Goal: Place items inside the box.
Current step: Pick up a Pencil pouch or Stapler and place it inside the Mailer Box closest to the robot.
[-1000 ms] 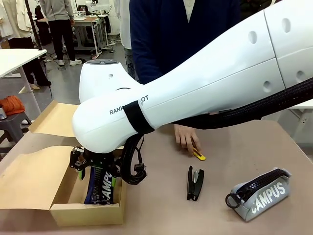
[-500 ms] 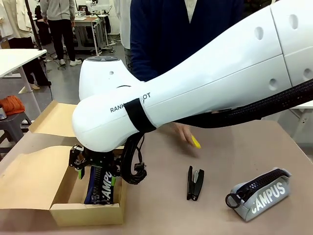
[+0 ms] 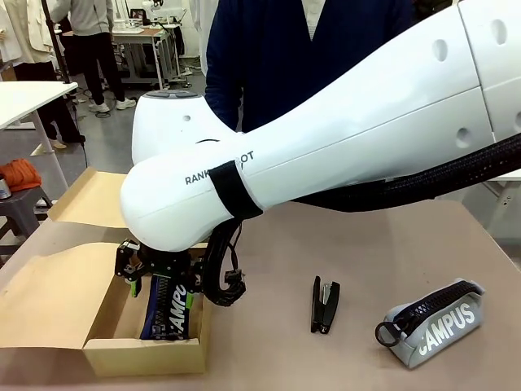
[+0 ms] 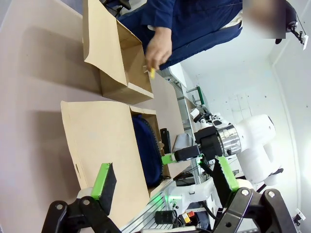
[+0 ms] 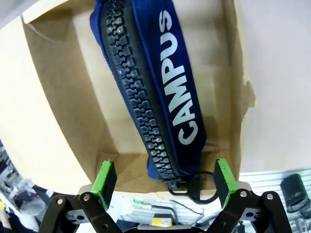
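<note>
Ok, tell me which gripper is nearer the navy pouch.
Right. The right gripper hangs open just above the navy pouch, which lies in the box. The left gripper, also open, is farther off, out past the box's flap.

A grey floor [image 3: 106, 138] lies beyond the brown table [image 3: 391, 244]. A white table [image 3: 28, 96] stands left, with a cluttered workbench [image 3: 146, 34] farther back.

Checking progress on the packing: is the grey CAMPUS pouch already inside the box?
No, the grey pouch lies on the bare table, well right of the box.
</note>
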`<state>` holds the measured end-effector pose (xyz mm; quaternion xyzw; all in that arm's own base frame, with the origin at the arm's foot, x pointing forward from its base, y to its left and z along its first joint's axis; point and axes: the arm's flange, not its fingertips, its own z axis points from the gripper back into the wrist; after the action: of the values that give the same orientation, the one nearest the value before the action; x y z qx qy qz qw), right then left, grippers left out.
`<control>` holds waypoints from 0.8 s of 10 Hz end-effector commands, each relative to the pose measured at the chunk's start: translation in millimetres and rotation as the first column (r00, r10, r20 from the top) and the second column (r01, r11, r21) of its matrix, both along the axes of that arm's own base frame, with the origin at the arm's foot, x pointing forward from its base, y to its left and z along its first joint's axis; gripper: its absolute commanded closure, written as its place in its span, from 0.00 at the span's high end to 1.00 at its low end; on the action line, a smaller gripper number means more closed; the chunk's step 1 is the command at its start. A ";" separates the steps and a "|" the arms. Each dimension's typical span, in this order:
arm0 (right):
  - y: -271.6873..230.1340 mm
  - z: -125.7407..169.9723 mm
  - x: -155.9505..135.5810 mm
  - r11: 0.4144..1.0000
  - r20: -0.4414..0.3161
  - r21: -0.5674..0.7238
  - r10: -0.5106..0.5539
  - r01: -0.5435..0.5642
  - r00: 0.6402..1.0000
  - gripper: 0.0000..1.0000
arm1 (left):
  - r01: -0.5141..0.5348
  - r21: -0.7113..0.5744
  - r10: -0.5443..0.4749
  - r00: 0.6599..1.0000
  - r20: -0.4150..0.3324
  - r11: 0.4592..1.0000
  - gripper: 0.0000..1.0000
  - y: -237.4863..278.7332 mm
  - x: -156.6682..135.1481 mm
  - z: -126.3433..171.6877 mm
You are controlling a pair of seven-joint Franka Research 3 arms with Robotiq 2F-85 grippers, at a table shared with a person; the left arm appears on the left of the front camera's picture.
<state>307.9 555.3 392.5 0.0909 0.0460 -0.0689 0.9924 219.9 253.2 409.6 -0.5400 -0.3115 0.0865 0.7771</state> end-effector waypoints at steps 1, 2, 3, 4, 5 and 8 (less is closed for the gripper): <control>-16.1 5.5 -8.2 1.000 -0.024 0.002 -0.009 0.010 1.000 1.00 | -0.001 -0.002 0.001 1.000 0.030 1.000 1.00 -1.0 0.0 1.6; -36.2 17.4 -10.9 0.999 -0.074 -0.010 0.037 -0.038 0.997 1.00 | -0.001 -0.002 0.001 1.000 0.030 1.000 1.00 -1.0 0.0 1.6; -72.8 36.5 -10.7 0.998 -0.129 0.058 0.018 -0.011 0.992 1.00 | -0.001 -0.002 0.001 1.000 0.030 1.000 1.00 -1.0 0.0 1.6; -121.3 55.2 -10.3 0.982 -0.173 0.176 -0.034 0.065 0.984 1.00 | -0.001 -0.002 0.001 1.000 0.030 1.000 1.00 -1.0 0.0 1.6; -173.0 70.6 -15.9 0.927 -0.240 0.359 -0.018 0.106 0.971 1.00 | -0.001 -0.002 0.001 1.000 0.030 1.000 1.00 -1.0 0.0 1.6; -320.0 73.2 -64.3 0.677 -0.336 0.666 -0.102 0.313 0.936 1.00 | -0.001 -0.002 0.001 1.000 0.030 1.000 1.00 -1.0 0.0 1.6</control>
<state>311.5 319.4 503.5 0.3985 0.1894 -0.1269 0.8884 219.9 253.3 409.8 -0.5399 -0.3117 0.0867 0.7771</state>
